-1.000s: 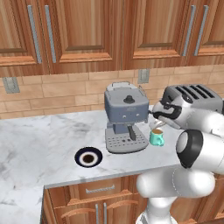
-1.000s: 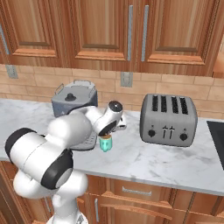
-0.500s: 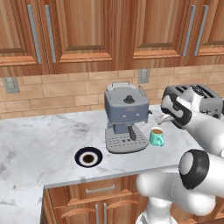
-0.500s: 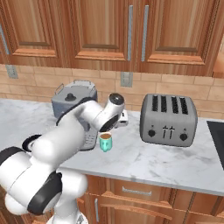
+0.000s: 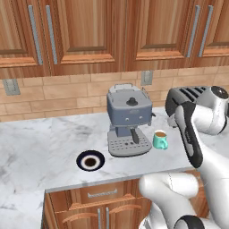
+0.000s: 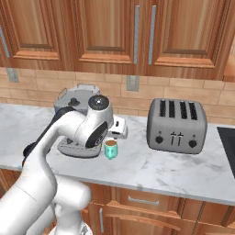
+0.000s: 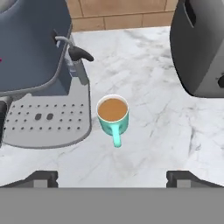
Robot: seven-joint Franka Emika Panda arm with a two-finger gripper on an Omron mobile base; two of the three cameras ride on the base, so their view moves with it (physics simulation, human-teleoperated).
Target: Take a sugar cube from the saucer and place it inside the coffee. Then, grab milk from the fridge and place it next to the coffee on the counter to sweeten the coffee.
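Two dark fingertips of the gripper (image 7: pixel 112 177) stand far apart at the bottom of the hand view, with nothing between them; the gripper is wide open and empty. The mug (image 7: pixel 113 114) sits straight ahead of it and below, on the marble worktop (image 7: pixel 153 113), its handle pointing back toward the gripper. Brown coffee fills it near the rim; I can't make out a sugar cube in the liquid (it would be tiny anyway).

From the left base view the saucer (image 5: pixel 90 160) lies well apart from the mug (image 5: pixel 160 139), on the far side of the espresso machine (image 5: pixel 129 120), and its brown centre looks bare. My guess is the sugar step is finished, and the milk is next; the fridge is nowhere in these frames, so the base will likely have to drive.

Textures: the mug is glossy teal, round and small; the machine is matte grey-blue with a perforated drip tray; the toaster (image 6: pixel 176 125) is brushed grey and boxy, just to the mug's other side; the worktop is smooth white with grey veins
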